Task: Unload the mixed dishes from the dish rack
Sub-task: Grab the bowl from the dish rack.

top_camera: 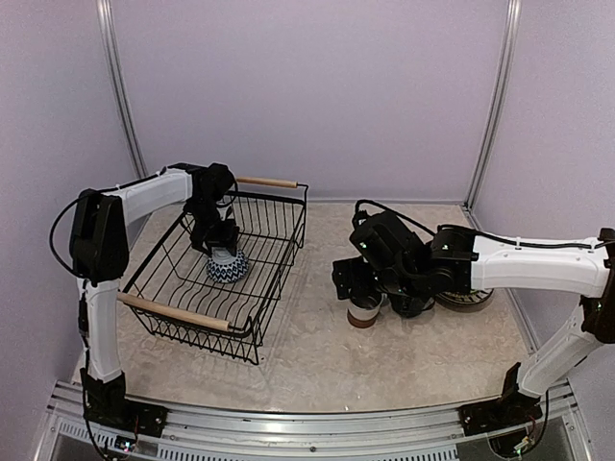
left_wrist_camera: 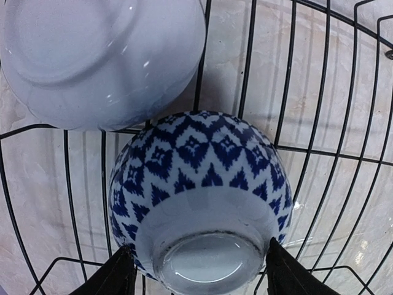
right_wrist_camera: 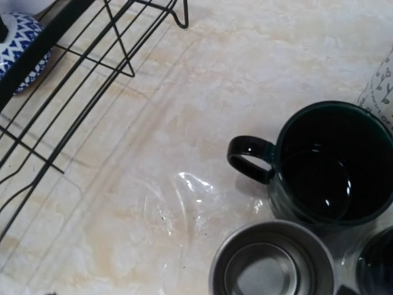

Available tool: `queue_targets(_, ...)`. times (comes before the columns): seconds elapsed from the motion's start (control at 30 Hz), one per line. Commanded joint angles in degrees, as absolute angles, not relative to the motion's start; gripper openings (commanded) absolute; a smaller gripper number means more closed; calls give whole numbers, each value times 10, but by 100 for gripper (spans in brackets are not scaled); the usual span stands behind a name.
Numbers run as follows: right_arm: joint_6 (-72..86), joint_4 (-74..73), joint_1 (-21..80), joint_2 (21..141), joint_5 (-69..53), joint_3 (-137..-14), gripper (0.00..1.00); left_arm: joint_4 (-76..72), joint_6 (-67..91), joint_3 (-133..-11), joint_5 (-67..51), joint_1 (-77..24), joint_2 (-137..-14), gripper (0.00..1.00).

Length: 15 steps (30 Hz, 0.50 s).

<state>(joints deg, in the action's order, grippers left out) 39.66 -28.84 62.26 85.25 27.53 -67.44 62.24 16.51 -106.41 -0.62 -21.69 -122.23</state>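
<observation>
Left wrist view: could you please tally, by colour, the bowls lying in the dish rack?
Blue-and-white patterned bowl: 1
Plain white bowl: 1
Total: 2

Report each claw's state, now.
Left claw: fingers either side of the upturned blue-patterned bowl; whether it grips cannot be told.
Right claw: open, holding nothing.

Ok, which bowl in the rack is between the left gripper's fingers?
The blue-patterned bowl, its base between them; the plain white bowl lies beyond the left gripper.
</observation>
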Motion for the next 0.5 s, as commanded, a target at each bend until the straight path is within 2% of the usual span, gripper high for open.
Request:
queue_targets(0.0,389,-290,629,849,285,-681,96,638,167,-1074,11,-226,-1228,70)
queue_targets(0.13,386,-291,629,856,283,-689,96,640,167,-1074,8,-228,-1226,71)
queue_targets(0.37,370,-279,629,873,278,-714,96,641,167,-1073,6,-228,-1222,48)
queue_targets(0.47,365,-276,629,883,279,-731,97,641,167,-1072,6,-229,-1217,41)
